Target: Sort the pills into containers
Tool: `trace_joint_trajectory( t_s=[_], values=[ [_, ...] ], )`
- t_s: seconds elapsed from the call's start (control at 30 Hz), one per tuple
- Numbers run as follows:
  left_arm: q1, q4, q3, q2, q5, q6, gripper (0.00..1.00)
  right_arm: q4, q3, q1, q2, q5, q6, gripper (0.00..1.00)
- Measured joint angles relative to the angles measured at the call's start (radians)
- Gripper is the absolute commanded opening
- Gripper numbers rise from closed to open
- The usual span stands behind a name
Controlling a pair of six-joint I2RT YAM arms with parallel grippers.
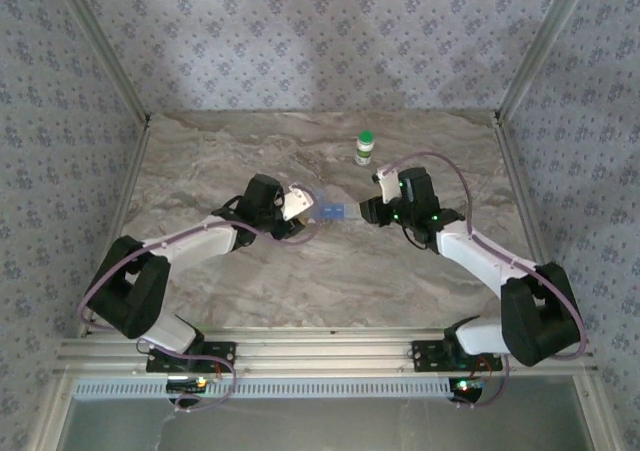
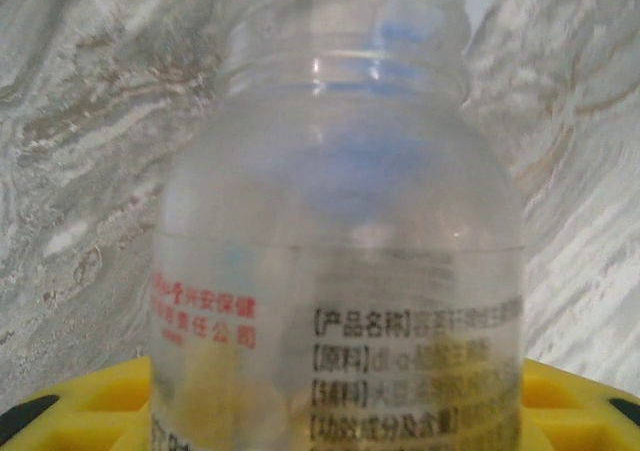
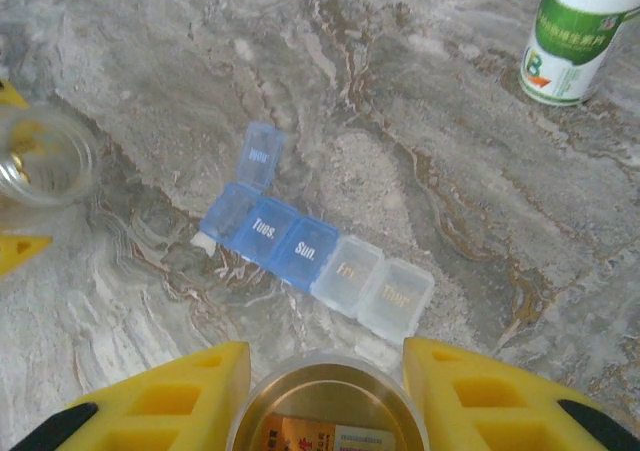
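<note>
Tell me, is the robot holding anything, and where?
Yes. The left fingers grip a clear bottle by its lower body; the right fingers pinch a round gold lid by its sides.

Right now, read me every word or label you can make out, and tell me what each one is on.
"Tues.", "Sun.": blue lids of the pill box.
"Fri.", "Thur.": its clear lids, faint, probably.
Raised lid: word blurred.
"B": white bottle, green label.
"产品名称", "原料": clear bottle in the left gripper; other print blurred.
Gold lid in the right gripper: label unreadable.
</note>
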Motion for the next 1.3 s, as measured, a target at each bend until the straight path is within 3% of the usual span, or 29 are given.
trace_joint_trajectory(
  t_s=[0.33,1.3],
  values=[
    [0.039,-0.111,0.134,0.198,-0.015,0.110,0.11,0.125,-0.031,-0.005,-0.026,-0.013,0.045,0.00],
    [0.051,-0.449,0.438,0.367,-0.053,0.334,0.08,0.141,-0.031,-0.039,-0.026,-0.054,0.079,0.00]
  ],
)
